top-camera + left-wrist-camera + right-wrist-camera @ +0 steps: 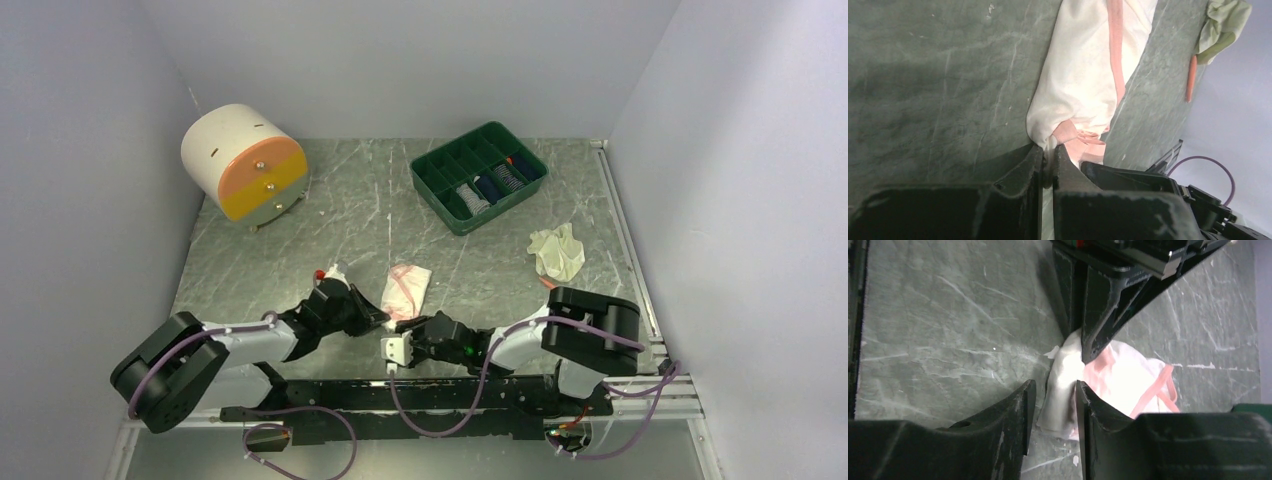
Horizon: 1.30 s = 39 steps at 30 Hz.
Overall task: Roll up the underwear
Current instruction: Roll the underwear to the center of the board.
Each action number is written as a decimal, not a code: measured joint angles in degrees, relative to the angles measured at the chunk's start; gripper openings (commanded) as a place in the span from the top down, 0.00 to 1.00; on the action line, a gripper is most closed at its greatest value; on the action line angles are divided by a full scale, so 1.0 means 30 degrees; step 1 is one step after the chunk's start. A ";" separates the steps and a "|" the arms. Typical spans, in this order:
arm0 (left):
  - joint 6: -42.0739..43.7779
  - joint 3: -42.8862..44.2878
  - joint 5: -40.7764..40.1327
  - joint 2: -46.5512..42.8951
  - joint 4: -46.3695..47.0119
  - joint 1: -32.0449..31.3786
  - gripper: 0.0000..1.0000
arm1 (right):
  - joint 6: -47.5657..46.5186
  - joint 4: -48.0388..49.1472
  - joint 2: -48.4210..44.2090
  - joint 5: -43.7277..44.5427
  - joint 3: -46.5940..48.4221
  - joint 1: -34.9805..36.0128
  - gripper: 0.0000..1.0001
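1. Work piece. The pink underwear point(407, 288) lies on the table point(300, 250), just beyond both arms and about midway between them. Its long axis runs from near to far, the far end leaning slightly right. It appears partly folded on itself, with the pink trim running lengthwise.

2. Left gripper point(1049, 149). The jaws are closed tight on the near-left corner of the pink underwear. Bunched white and pink cloth sits in the pinch, and the rest of the garment stretches away from the gripper along the long axis.

3. Right gripper point(1054, 384). The jaws stand partly apart and hold nothing. They straddle the near edge of the same garment, just beside the left pinch. The cloth lies in the gap, apparently against one jaw and apart from the other.

4. Governing relation. Both grippers sit at the near end, so the free length lies away from them. As a judgement, a roll would run from near to far along that axis.

5. Second piece. The cream underwear point(557, 252) lies crumpled well to the right, nearer the right arm and near the tray.

6. Containers.
- Green tray point(435, 203), far right: its near row of compartments holds small rolled items point(490, 185), striped and dark blue. These are too small to identify.
- White drum point(235, 145), far left: orange and yellow front with small knobs. Its contents are hidden.
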 measured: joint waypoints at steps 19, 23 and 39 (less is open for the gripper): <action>0.0772 0.0124 -0.0328 -0.2412 -0.3330 0.0109 0.46 | 0.1290 0.0597 0.0619 0.0889 0.0146 0.0175 1.00; 0.1086 -0.0066 -0.0539 -0.4503 -0.5071 0.0386 0.42 | 0.3308 0.1370 0.0648 -0.1209 0.0015 -0.0393 1.00; 0.2827 -0.0080 -0.0889 -0.5115 -0.7504 0.0889 0.94 | 1.2444 0.6506 0.2186 -0.6892 -0.1231 -0.2725 0.99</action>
